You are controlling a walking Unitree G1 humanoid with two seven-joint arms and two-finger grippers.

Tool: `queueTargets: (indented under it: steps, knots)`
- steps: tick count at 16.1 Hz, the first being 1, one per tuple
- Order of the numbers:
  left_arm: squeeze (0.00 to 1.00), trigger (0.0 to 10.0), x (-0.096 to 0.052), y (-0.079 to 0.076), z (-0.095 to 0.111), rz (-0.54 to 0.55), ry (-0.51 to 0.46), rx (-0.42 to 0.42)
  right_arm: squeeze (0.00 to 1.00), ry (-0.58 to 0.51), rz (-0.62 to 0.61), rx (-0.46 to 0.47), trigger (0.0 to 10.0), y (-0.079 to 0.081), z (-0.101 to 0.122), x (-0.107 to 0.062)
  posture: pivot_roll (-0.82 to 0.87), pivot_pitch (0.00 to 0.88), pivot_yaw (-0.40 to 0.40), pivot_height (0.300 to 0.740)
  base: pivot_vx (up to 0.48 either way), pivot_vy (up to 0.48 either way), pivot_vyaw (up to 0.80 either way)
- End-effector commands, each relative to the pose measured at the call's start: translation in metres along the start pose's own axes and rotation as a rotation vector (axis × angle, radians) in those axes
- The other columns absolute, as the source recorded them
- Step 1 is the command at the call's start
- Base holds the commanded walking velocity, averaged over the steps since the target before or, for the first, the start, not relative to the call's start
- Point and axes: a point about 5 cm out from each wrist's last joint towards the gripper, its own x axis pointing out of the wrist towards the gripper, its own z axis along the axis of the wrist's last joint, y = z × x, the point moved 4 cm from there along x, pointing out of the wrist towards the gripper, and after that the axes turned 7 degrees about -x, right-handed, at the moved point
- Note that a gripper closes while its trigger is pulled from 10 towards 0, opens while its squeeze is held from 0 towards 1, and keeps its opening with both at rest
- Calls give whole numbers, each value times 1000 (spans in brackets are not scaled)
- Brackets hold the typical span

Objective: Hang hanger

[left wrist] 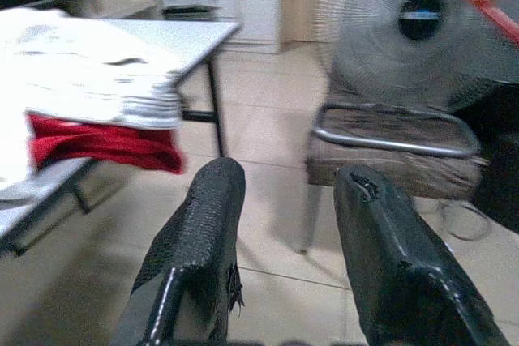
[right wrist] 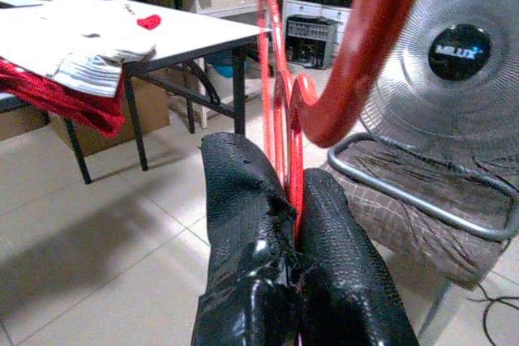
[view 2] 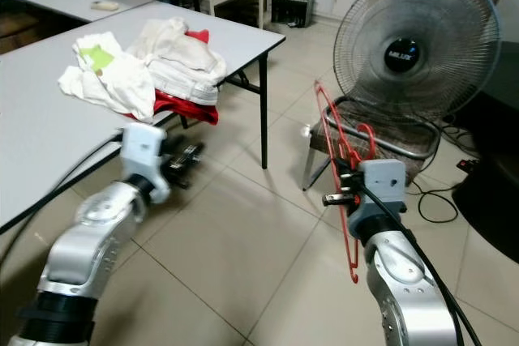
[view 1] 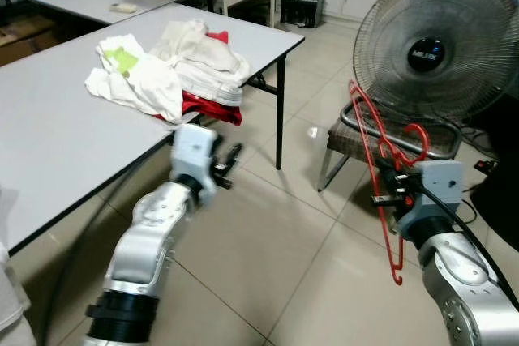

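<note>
Right tool (right wrist: pixel 293 200) clamps the red hanger (view 1: pixel 381 147); its hook blurs close up. Left tool (left wrist: pixel 284 224) gapes apart.

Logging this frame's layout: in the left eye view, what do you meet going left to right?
Pile of clothes on the grey table → left gripper → red hanger held in the right gripper → fan.

One red hanger (view 1: pixel 379 145), one fan (view 1: pixel 439 48), two tables (view 1: pixel 49 131), two grippers (view 1: pixel 229 161).
</note>
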Motion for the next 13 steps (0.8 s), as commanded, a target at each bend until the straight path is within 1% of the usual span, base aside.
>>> queueTargets:
  steps: [1,2,5,7,11,13]
  knots:
    - [110,10000,2,-8,1,-25,-7,0,0,-6,-28,-9,10000,-8,2,0,-216,0,40,719,334,0,594]
    - [110,10000,3,-9,1,-25,-7,0,0,-6,-32,-7,10000,-9,1,0,-216,0,41,719,341,0,587]
    - [114,10000,3,-10,2,-27,-9,0,0,-6,-44,37,10000,-11,1,0,-216,0,41,719,336,0,0]
    - [114,10000,4,-11,3,-30,-11,-1,0,-9,-40,36,10000,-11,2,0,-217,0,40,719,341,0,0]
    - [114,10000,6,-9,3,-26,-16,0,0,-17,-16,73,10000,-6,4,2,-218,0,36,719,338,0,0]
    - [114,10000,5,-9,3,-25,-19,0,0,-21,-3,75,10000,-4,4,2,-221,0,36,719,336,0,0]
